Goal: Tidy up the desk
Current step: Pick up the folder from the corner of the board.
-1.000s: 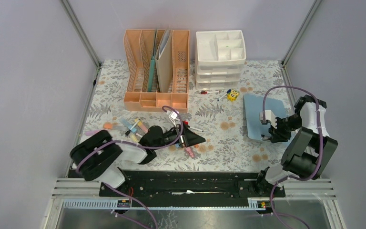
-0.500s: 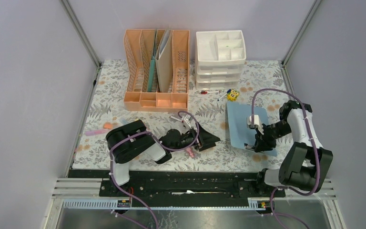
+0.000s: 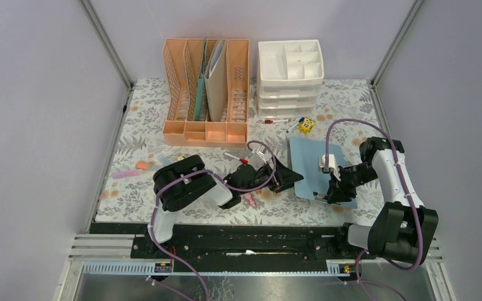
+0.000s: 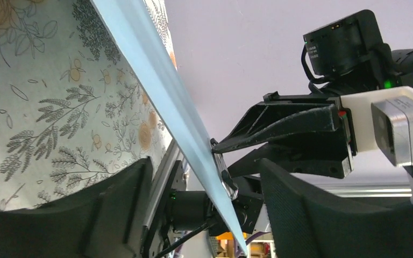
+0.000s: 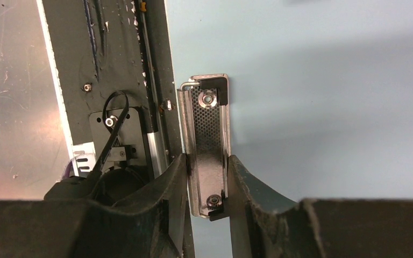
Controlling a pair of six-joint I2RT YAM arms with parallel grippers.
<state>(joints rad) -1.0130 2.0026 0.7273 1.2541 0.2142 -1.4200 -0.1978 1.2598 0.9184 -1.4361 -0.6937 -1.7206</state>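
The desk [image 3: 150,119] spreads ahead of my two bases, and a light-blue clipboard [image 3: 307,164] sits right of its middle.

My right gripper [image 5: 207,166] is clamped narrow on the clipboard's metal clip [image 5: 207,129] at the board's near end. My left gripper [image 4: 204,183] reaches in from the left with its fingers wide, the board's left edge running between them. A pink marker [image 3: 249,200] lies beside my left arm. The peach file rack [image 3: 206,94] and white drawer unit [image 3: 290,75] stand along the desk's far side.
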